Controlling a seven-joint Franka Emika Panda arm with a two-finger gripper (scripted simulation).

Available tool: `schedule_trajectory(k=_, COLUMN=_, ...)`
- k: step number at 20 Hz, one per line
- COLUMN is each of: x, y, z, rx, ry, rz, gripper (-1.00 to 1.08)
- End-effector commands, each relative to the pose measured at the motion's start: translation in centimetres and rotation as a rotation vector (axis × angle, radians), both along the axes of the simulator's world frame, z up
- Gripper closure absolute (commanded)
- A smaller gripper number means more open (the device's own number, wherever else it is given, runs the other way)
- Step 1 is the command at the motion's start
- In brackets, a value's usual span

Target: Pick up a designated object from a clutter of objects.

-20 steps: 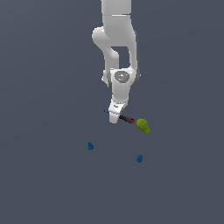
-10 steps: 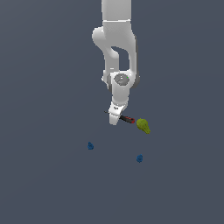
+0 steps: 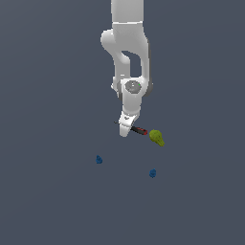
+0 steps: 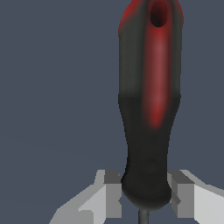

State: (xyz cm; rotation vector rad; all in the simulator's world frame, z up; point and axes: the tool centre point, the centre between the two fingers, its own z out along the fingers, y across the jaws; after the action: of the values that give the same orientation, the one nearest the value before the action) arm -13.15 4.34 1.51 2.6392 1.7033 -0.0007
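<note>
Right, I've got the gripper (image 4: 144, 199) low over the tabletop (image 3: 52, 201) with its jaws closed on the screwdriver (image 4: 148, 109), one pad on each side of the handle's narrow end near the shaft, no gaps showing, so it is held now. My worry is gripping this near the end: the long handle could pivot or slip out, and a swing would knock the pear-shaped lump (image 3: 157, 137) just beside its far end. Only the wrist view shows that grip; the exterior view alone shows the lump and two blue pieces (image 3: 99, 159) well apart.
</note>
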Motion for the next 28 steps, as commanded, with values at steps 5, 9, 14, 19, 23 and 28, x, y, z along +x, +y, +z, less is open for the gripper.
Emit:
schedule_trajectory(k=5, x=0.0, y=-0.9, z=0.9, rx=0.0, ry=0.0, rz=0.0, gripper=1.08)
schedule_trajectory(k=9, x=0.0, y=-2.1, z=2.2, rx=-0.001, ry=0.0, rz=0.0, gripper=1.08)
schedule_trajectory(k=14, x=0.1, y=-4.3, z=4.5, rx=-0.001, ry=0.0, rz=0.0, gripper=1.08)
schedule_trajectory(k=19, x=0.1, y=-6.9, z=7.3, rx=0.0, ry=0.0, rz=0.0, gripper=1.08)
schedule_trajectory(k=23, x=0.2, y=-9.2, z=9.9, rx=0.003, ry=-0.001, rz=0.001, gripper=1.08)
schedule_trajectory(k=28, x=0.3, y=-12.6, z=13.6, rx=0.005, ry=-0.001, rz=0.001, gripper=1.08)
